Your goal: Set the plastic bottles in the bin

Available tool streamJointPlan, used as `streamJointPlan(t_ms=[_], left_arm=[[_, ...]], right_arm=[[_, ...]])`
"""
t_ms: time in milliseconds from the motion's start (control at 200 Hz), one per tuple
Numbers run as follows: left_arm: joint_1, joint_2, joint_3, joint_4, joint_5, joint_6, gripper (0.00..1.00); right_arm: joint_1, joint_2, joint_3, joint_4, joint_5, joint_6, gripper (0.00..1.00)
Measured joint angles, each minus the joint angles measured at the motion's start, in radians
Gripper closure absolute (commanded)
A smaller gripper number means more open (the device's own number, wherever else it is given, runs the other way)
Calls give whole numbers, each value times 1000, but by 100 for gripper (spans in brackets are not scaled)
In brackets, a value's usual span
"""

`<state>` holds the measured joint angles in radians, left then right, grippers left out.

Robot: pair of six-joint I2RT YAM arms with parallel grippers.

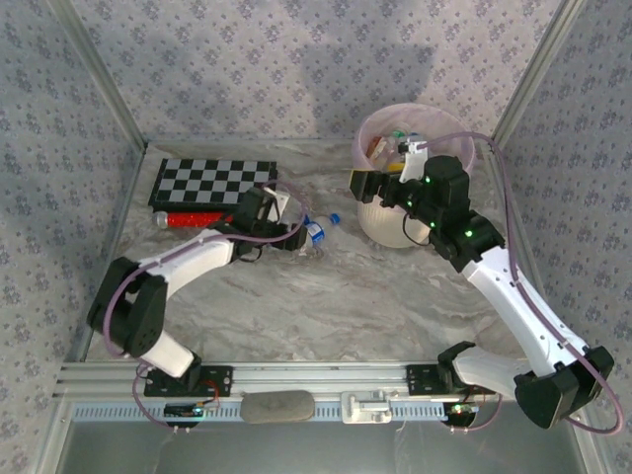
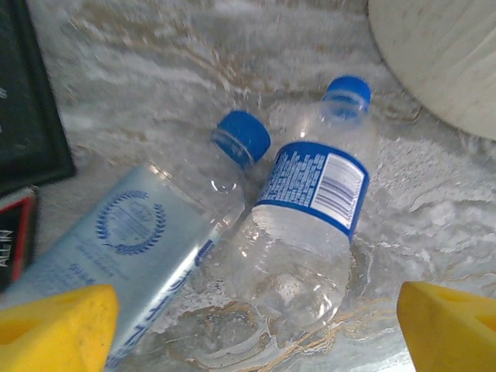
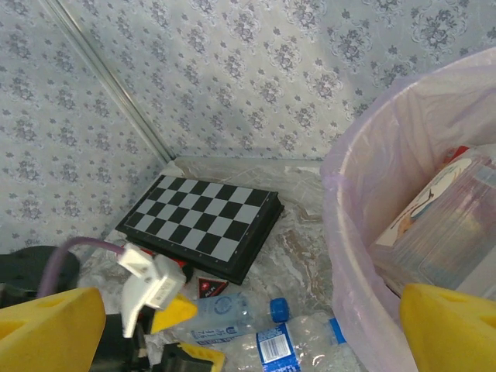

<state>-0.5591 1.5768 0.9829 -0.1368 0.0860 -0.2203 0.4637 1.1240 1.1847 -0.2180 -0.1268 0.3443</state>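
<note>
Hovering wide open, your left gripper (image 2: 256, 329) hangs just above two plastic bottles (image 2: 310, 209) lying side by side, touching, on the surface (image 2: 434, 201). Your right gripper (image 3: 248, 329), also wide and empty, is at the rim of the bin (image 3: 353, 201).

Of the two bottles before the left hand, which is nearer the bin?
The bottle with the dark blue barcode label; its cap points toward the bin. The other bottle, with a pale crest label, lies farther from it.
</note>
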Motion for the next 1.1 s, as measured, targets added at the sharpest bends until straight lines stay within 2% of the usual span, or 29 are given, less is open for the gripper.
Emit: streamJointPlan(t_ms=[140,445,785,925,1024,1099], left_arm=[[-13,116,77,-30,33,-1,14],[-96,237,208,-75,30,3,20],[-100,370,302,-127,14,7,23],[-100,396,312,-140,3,10,29],[-100,401,312,-144,-6,12,41],[-100,401,312,-143,-9,9,44]], right_arm=[[0,5,3,-26,21,-11,1],[0,5,4,-46,60,-32,1],[-6,1,4,-58,87,-47,1],[-15,-4,4,-69,87,-47,1],[-19,-6,4,-87,87,-50,1],[-21,-8,4,-109,87,-55,1]])
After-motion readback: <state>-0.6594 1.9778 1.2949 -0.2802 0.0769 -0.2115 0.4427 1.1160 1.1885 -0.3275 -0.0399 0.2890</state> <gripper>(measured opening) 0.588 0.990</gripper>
